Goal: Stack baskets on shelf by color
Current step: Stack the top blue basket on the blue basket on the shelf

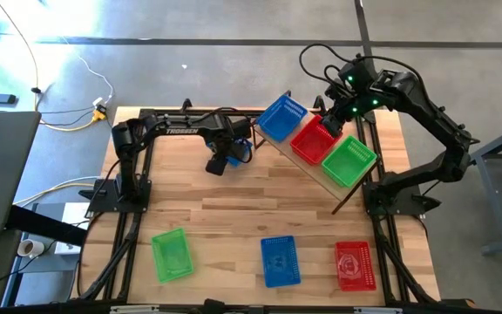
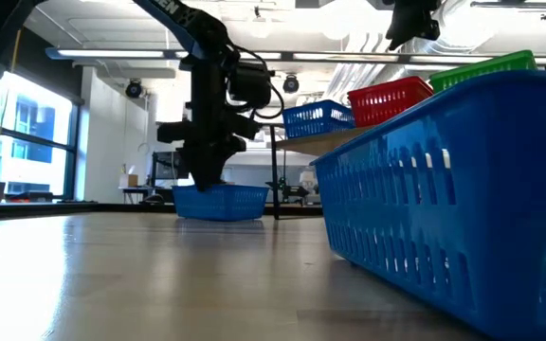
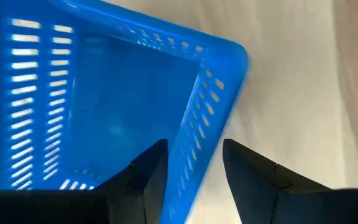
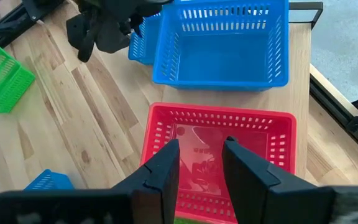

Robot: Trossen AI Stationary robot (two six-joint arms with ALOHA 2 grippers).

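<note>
Left gripper (image 3: 194,168) straddles one wall of a blue basket (image 3: 104,106) on the table, fingers spread, ready to pinch. Right gripper (image 4: 201,165) hovers parted over the red basket (image 4: 219,155) on the shelf (image 1: 290,157).

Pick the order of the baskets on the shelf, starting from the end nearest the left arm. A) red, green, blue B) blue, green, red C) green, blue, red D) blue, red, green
D: the high view shows the blue basket nearest the left arm, then the red basket, then the green basket at the far end of the shelf.
</note>
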